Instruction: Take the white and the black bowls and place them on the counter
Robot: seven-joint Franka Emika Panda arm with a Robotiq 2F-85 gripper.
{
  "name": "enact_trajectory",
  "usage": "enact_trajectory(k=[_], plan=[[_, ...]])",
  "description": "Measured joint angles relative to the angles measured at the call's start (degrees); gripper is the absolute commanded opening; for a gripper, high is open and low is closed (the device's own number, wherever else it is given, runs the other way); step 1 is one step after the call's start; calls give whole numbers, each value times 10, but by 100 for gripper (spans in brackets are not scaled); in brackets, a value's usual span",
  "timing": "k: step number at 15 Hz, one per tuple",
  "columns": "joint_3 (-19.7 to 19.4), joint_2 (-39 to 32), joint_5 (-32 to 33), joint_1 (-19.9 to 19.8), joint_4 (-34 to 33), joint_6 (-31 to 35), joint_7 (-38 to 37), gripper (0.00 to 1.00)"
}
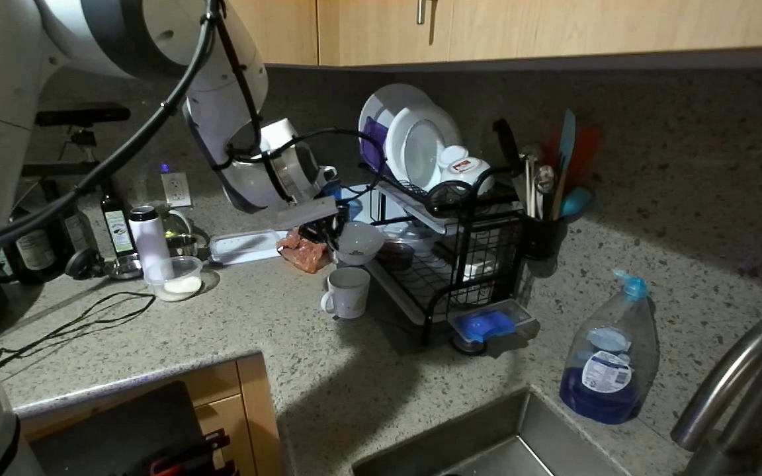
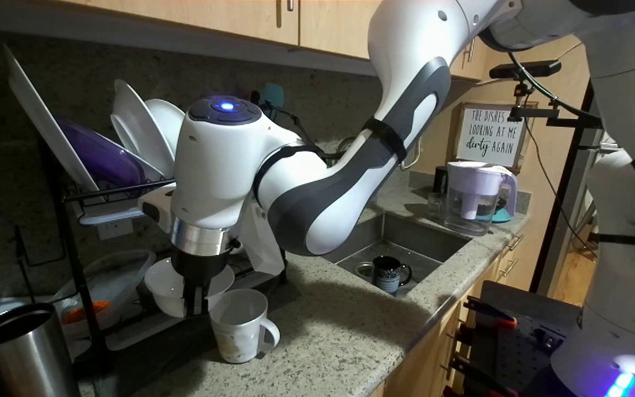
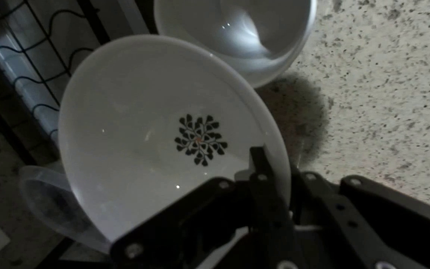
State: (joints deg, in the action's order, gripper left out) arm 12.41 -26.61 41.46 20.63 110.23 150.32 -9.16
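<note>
The white bowl (image 1: 360,243) has a dark floral print inside its bottom, seen in the wrist view (image 3: 144,112). It also shows in an exterior view (image 2: 164,286). My gripper (image 3: 276,164) is shut on the bowl's rim, one finger inside and one outside. In both exterior views the gripper (image 1: 333,235) (image 2: 196,302) points down at the front of the dish rack. The bowl appears held above the counter (image 1: 328,396), close beside the rack and the white mug. I cannot make out a black bowl in any view.
A white mug (image 1: 348,294) (image 2: 239,328) stands on the counter right by the bowl. The black dish rack (image 1: 464,264) holds plates (image 1: 424,145) and cups. A soap bottle (image 1: 602,370) stands by the sink (image 1: 520,456). A black mug (image 2: 388,274) sits in the sink.
</note>
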Motion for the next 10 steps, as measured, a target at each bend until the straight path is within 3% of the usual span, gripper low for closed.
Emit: enact_trajectory(k=[10], plan=[[59,10,-129,-1,21,-1,274,3]])
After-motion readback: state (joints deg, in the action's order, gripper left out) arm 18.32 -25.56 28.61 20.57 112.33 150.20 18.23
